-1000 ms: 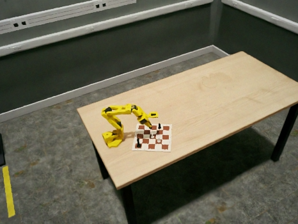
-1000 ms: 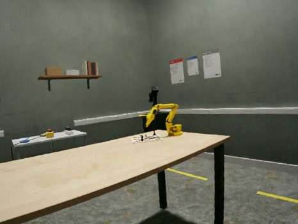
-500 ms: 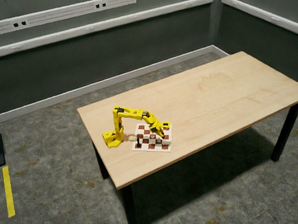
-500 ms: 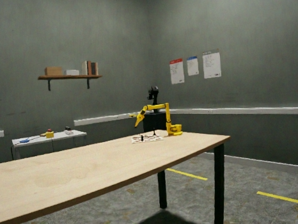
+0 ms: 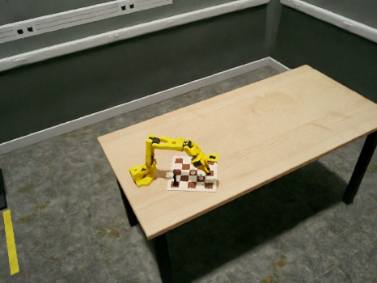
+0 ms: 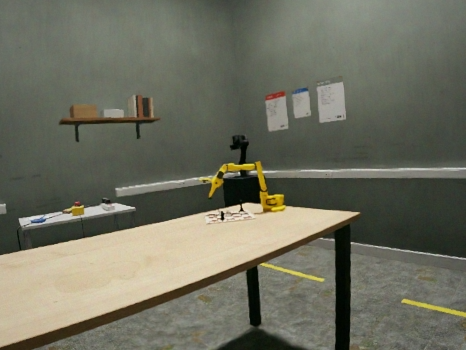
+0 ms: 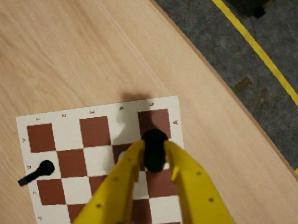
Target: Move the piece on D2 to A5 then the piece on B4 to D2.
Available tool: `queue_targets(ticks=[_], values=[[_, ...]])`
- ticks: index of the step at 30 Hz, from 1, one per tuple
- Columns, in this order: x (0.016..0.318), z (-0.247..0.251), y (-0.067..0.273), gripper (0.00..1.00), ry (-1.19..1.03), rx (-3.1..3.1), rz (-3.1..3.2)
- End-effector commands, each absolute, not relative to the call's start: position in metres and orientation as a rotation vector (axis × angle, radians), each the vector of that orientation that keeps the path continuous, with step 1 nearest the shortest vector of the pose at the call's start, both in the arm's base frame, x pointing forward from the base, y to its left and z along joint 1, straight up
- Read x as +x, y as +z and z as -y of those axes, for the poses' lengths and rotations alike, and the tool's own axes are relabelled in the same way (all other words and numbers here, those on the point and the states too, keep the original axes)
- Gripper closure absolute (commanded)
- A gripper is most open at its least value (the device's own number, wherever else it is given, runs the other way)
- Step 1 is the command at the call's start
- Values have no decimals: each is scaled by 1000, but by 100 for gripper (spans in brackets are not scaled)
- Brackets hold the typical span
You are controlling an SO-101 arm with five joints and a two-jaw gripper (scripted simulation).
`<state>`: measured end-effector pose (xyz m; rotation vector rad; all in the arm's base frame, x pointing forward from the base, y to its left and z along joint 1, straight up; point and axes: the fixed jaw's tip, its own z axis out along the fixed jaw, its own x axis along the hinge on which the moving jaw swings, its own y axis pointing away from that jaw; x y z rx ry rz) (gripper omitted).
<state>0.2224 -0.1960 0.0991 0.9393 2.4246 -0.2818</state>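
In the wrist view my gripper [image 7: 154, 155] is shut on a black chess piece [image 7: 154, 148] and holds it above the small brown-and-white board [image 7: 102, 155], near the board's far right corner by the edge letter A. Another black piece [image 7: 36, 173] stands on the board at the left. In the top view the yellow arm [image 5: 174, 154] reaches from its base over the board [image 5: 193, 175], with the gripper [image 5: 203, 165] above the board's far side. White pieces [image 5: 193, 173] and a black piece [image 5: 175, 179] stand on the board. The exterior view shows the arm [image 6: 240, 175] stretched out over the board [image 6: 229, 216].
The board lies near the table's corner; the table edge [image 7: 220, 85] runs close past the board's right side. The arm's base [image 5: 142, 175] sits beside the board. A side table [image 6: 75, 212] with small items stands by the wall.
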Motion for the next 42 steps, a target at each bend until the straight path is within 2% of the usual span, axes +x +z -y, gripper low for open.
queue_targets(ticks=[1,42], values=[[220,199,96,100,-280,957,-2431],[218,198,79,100,-281,961,-2430]])
